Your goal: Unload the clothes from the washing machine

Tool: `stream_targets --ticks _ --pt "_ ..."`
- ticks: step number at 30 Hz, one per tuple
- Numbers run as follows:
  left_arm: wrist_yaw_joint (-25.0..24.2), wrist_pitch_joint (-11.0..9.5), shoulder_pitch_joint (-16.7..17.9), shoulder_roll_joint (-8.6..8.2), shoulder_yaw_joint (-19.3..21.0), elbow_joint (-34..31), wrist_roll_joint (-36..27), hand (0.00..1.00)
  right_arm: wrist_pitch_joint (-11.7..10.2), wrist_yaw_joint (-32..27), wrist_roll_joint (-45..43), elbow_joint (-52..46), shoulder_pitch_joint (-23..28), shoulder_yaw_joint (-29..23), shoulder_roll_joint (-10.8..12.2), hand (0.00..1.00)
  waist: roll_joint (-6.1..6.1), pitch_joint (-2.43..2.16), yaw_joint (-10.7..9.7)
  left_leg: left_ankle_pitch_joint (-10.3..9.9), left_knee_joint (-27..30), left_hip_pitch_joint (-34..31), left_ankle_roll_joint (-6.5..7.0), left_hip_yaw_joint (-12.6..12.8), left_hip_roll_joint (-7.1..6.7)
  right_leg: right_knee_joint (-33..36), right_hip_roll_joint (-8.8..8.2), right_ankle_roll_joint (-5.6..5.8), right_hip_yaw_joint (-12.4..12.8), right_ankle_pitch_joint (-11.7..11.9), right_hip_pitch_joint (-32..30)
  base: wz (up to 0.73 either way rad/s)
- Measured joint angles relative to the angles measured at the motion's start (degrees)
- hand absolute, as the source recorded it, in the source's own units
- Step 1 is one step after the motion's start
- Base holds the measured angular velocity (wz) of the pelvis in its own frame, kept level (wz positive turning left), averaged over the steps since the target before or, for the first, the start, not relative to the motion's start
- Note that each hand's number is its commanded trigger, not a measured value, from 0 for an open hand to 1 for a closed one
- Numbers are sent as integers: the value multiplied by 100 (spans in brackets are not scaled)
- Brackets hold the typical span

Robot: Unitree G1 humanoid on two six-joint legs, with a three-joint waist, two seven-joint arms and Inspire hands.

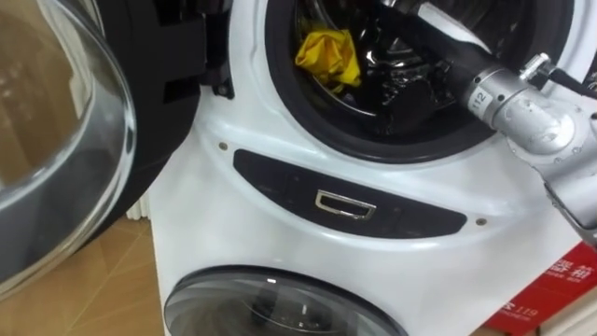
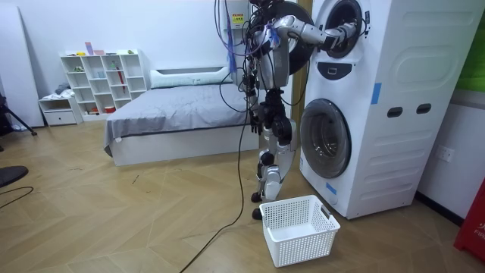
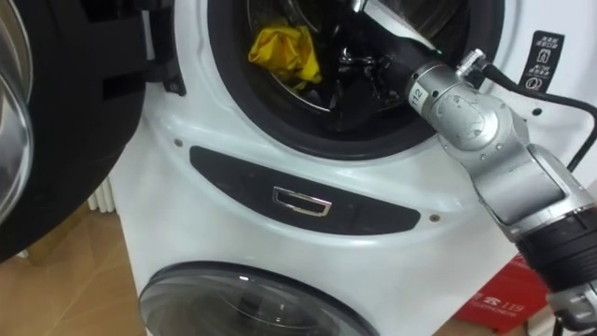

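Right arm straight into upper drum (image 1: 312, 17); hand (image 1: 396, 70) beside yellow cloth (image 1: 328, 56)

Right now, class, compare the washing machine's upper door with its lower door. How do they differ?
The upper door is swung wide open to the left; the lower door is shut. The upper door leaves its drum exposed, with a yellow cloth inside; the lower door covers its drum. Both are round with glass windows.
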Motion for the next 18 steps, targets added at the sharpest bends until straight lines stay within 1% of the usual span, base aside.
stream_targets --ticks 2,4,7,8,9,10,12,13,16,17,18 --pt "0 -9 -3 7 -133 8 -3 0 49 17 -5 -38 -159 172 0 0 -1 1 8 0 -8 22 0 15 7 0 -1 0 2 0 -12 -2" --pt "0 -47 -13 7 -144 8 1 0 96 62 14 -161 -315 259 3 0 -5 1 27 2 7 21 -3 14 18 -2 -1 0 -13 0 -28 0" --pt "0 -50 -39 8 -137 46 5 0 98 69 47 -591 -332 265 45 0 -4 2 62 2 -13 23 -3 6 19 -2 0 0 -3 0 -34 0" --pt "0 -52 -58 8 -137 64 5 0 97 71 59 -663 -332 280 45 0 -3 3 95 2 -25 32 -3 10 19 -3 2 0 4 0 -34 -5" --pt "0 -53 -105 8 -136 113 5 0 153 72 77 -683 -331 307 45 0 2 7 187 2 -58 79 -3 32 18 -2 3 0 30 0 -20 -6" --pt "0 -55 -103 9 -135 115 5 0 185 121 94 -698 -331 307 45 0 4 9 206 1 -84 109 -3 32 24 -2 4 0 35 0 -6 -5" --pt "0 -56 -103 10 -136 117 5 0 200 128 74 -758 -332 305 44 0 9 12 201 1 -93 102 -3 34 41 -2 5 0 36 0 -17 -2" --pt "-1 -74 -104 10 -140 118 4 0 243 129 17 -852 -332 305 51 0 19 19 200 0 -103 100 -4 51 48 -2 6 0 40 0 -25 -6" --pt "-1 -126 -111 14 -140 120 5 0 261 131 -1 -965 -333 305 52 0 36 30 202 0 -135 101 -4 97 59 -1 12 0 88 0 -53 -7" --pt "-3 -132 -111 14 -140 121 4 0 261 131 0 -982 -333 304 52 36 35 30 202 0 -142 102 -4 107 61 -2 13 0 98 0 -60 -10" --pt "-12 -134 -111 13 -137 121 5 0 271 131 -1 -1045 -333 302 55 94 37 29 202 0 -147 97 -4 125 65 -1 17 0 130 0 -80 -12"
